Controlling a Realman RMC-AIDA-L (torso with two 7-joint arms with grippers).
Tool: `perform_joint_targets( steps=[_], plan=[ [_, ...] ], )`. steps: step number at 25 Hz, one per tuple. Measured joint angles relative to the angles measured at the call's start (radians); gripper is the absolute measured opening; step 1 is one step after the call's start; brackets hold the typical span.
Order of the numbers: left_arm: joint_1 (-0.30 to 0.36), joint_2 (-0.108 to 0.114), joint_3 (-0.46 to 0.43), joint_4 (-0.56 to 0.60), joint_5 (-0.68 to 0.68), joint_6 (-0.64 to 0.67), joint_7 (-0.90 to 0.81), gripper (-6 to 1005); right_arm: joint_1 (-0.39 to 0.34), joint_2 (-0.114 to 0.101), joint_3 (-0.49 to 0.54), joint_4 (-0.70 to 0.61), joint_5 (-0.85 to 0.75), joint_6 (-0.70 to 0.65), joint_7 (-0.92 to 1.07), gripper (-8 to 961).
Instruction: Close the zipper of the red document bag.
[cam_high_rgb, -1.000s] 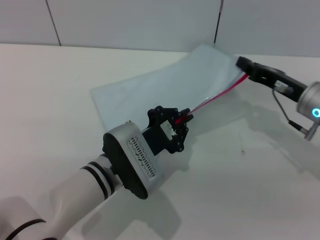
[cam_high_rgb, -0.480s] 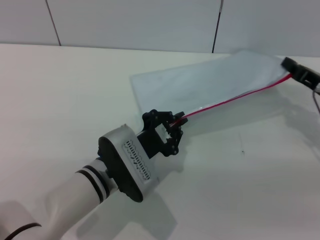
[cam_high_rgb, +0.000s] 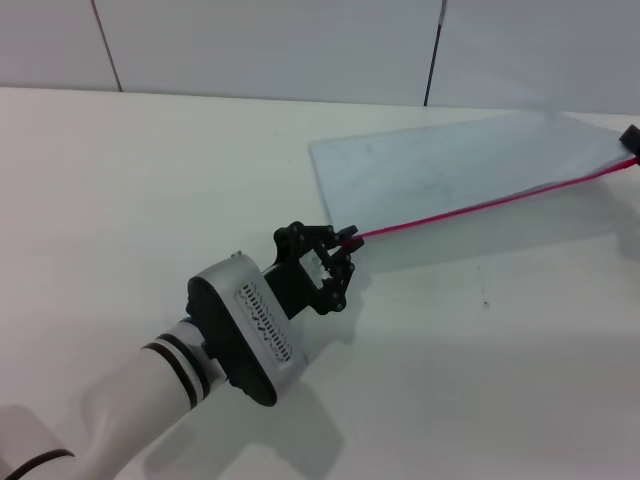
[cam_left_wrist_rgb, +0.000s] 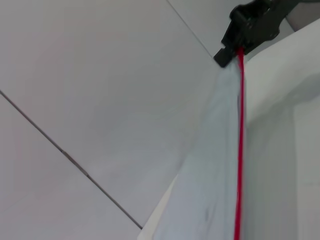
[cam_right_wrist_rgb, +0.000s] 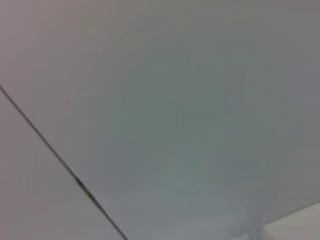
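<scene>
The red document bag (cam_high_rgb: 470, 165) is held stretched out over the white table, a pale translucent pouch angled toward the far right. Its zipper (cam_high_rgb: 480, 205) runs as a thin red strip along the near long edge. My left gripper (cam_high_rgb: 347, 243) is shut on the near end of the zipper, at the bag's lower left corner. My right gripper (cam_high_rgb: 632, 138) shows only as a black tip at the picture's right edge, clamped on the bag's far corner. The left wrist view looks along the zipper (cam_left_wrist_rgb: 240, 150) to the right gripper (cam_left_wrist_rgb: 234, 47) at its far end.
The white table (cam_high_rgb: 150, 180) spreads wide to the left and in front of the bag. A tiled wall with a dark seam (cam_high_rgb: 433, 50) rises behind it. The right wrist view shows mostly wall.
The right gripper has pulled the bag to the right and is itself almost out of the head view. The left gripper has drawn back slightly left, and a longer stretch of red zipper now lies between them.
</scene>
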Motion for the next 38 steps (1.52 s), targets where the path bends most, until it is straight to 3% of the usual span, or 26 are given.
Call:
perform_joint_targets(
  steps=[11, 16, 18, 20, 26, 29, 35, 38],
  plan=[
    [0.043, 0.001, -0.008, 0.032, -0.010, 0.049, -0.006, 158, -0.019, -0.001, 0.001, -0.010, 0.052, -0.019, -0.014, 69],
    [0.057, 0.004, -0.011, 0.067, -0.012, 0.127, -0.113, 202, -0.028, 0.001, 0.001, -0.019, 0.076, -0.072, -0.073, 76],
    [0.062, 0.005, -0.015, 0.091, -0.016, 0.162, -0.178, 220, -0.030, 0.004, 0.001, -0.016, 0.080, -0.105, -0.136, 132],
    [0.071, 0.008, -0.019, 0.112, -0.021, 0.204, -0.235, 431, -0.036, 0.008, 0.001, -0.004, 0.099, -0.146, -0.216, 189],
    [0.118, 0.015, -0.041, 0.167, -0.027, 0.394, -0.375, 589, -0.097, 0.013, 0.002, 0.100, 0.180, -0.328, -0.542, 398],
    [0.134, 0.015, -0.061, 0.202, -0.031, 0.456, -0.468, 589, -0.128, 0.014, 0.003, 0.184, 0.223, -0.386, -0.745, 543],
    [0.140, 0.018, -0.069, 0.304, -0.077, 0.512, -0.771, 589, -0.166, 0.016, 0.004, 0.344, 0.309, -0.416, -1.112, 644],
    [0.140, 0.019, -0.069, 0.357, -0.091, 0.523, -0.922, 589, -0.178, 0.018, 0.004, 0.402, 0.339, -0.416, -1.235, 644]
  ],
)
